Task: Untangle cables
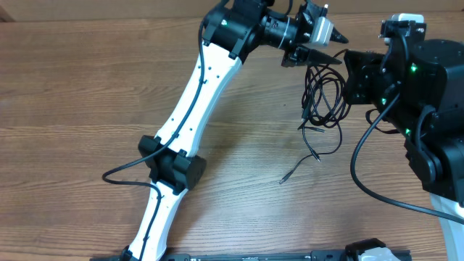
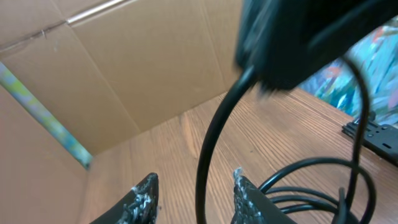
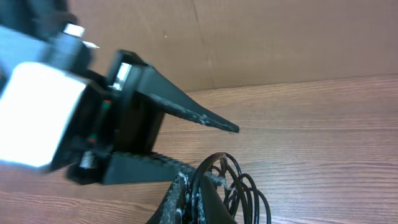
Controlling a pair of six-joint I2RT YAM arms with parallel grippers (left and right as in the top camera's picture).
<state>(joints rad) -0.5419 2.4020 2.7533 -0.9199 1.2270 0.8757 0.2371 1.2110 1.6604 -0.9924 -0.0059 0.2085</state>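
Note:
The cables [image 1: 324, 98] are thin black cords in a tangled bundle hanging above the wood table, right of centre. Loose ends trail toward the front. My right gripper [image 3: 191, 183] is shut on the top of the bundle, and loops of the cables [image 3: 244, 186] spill out to the left of its fingers. My left gripper [image 1: 342, 48] reaches in from the left, just above the bundle. In the left wrist view my left gripper [image 2: 194, 177] is open. One black cord [image 2: 205, 149] runs up between its fingers without being pinched, and more loops [image 2: 311, 183] lie to the right.
A brown cardboard wall [image 2: 124, 68] stands along the table's far edge. The left arm [image 1: 196, 94] lies diagonally across the table's middle. The right arm's body [image 1: 420, 80] and its thick black cable [image 1: 362, 156] fill the right side. A black rail [image 1: 290, 255] runs along the front edge.

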